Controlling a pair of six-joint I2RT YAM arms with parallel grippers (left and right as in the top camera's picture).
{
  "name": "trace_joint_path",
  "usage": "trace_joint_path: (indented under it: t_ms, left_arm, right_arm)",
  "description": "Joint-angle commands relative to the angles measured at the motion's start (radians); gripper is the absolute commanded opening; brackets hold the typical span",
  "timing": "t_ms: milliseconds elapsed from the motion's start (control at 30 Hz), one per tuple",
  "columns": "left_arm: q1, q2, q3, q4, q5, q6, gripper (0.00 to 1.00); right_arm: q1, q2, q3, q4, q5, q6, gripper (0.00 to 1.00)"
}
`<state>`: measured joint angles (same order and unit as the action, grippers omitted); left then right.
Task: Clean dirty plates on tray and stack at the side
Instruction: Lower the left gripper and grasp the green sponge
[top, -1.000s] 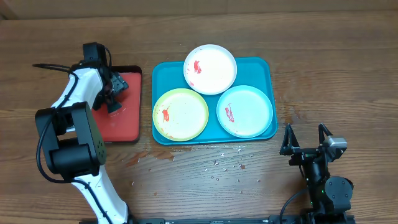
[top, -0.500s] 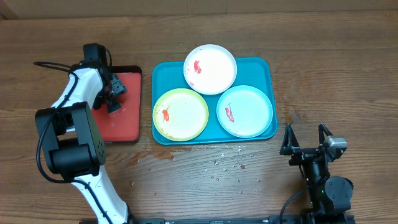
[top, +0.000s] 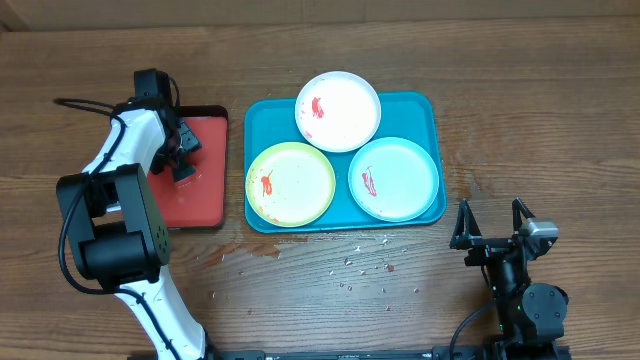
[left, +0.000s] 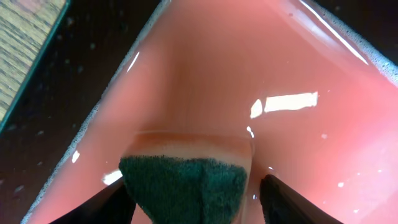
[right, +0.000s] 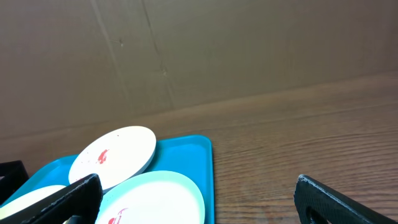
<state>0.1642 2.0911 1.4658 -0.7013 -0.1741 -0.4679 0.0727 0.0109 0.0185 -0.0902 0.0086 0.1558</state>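
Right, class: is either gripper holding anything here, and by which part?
Nothing held yet. The left gripper straddles the green scouring pad on the red tray, a gap showing on one side; the right gripper is open, empty.

Tabletop scene carries no readable lettering, brand, number or sign: the white plate (top: 340, 112), yellow-green plate (top: 291, 185), light-blue plate (top: 397, 180), teal tray (top: 268, 122), red tray (top: 203, 198) and wooden table (top: 560, 110) all show no writing
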Motion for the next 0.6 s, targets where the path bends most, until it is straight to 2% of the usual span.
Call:
trace_joint_path:
  t_ms: [0, 167, 300, 333, 367, 400, 433, 500, 567]
  left_arm:
    - [-0.006, 0.015, -0.025, 0.018, -0.020, 0.007, 0.65]
    - [-0.005, 0.015, -0.058, 0.056, -0.047, 0.008, 0.66]
    - [-0.006, 0.015, -0.058, 0.056, -0.070, 0.008, 0.63]
    - [-0.006, 0.015, -0.058, 0.056, -0.070, 0.008, 0.58]
    - [-0.006, 0.015, -0.058, 0.056, -0.070, 0.008, 0.48]
    - [-0.006, 0.015, -0.057, 0.056, -0.069, 0.008, 0.30]
    - [-0.006, 0.015, -0.057, 0.056, -0.069, 0.008, 0.21]
    - [-0.006, 0.014, -0.056, 0.052, -0.065, 0.008, 0.08]
    - [-0.006, 0.014, -0.055, 0.047, -0.061, 0.009, 0.04]
  right_arm:
    - [0.006, -0.008, -0.010, 0.007, 0.013, -0.007, 1.00]
    - [0.006, -0.008, -0.010, 0.007, 0.013, -0.007, 1.00]
    - [0.006, -0.008, -0.010, 0.007, 0.013, -0.007, 1.00]
    - [0.006, -0.008, -0.010, 0.007, 0.013, -0.007, 1.00]
    - [0.006, -0.008, -0.010, 0.007, 0.013, -0.007, 1.00]
    - [0.006, -0.008, -0.010, 0.007, 0.013, -0.007, 1.00]
    - [0.006, -0.008, -0.010, 0.007, 0.013, -0.007, 1.00]
    - [0.006, -0.008, -0.010, 0.007, 0.013, -0.007, 1.00]
    - [0.006, -0.008, -0.010, 0.007, 0.013, -0.007, 1.00]
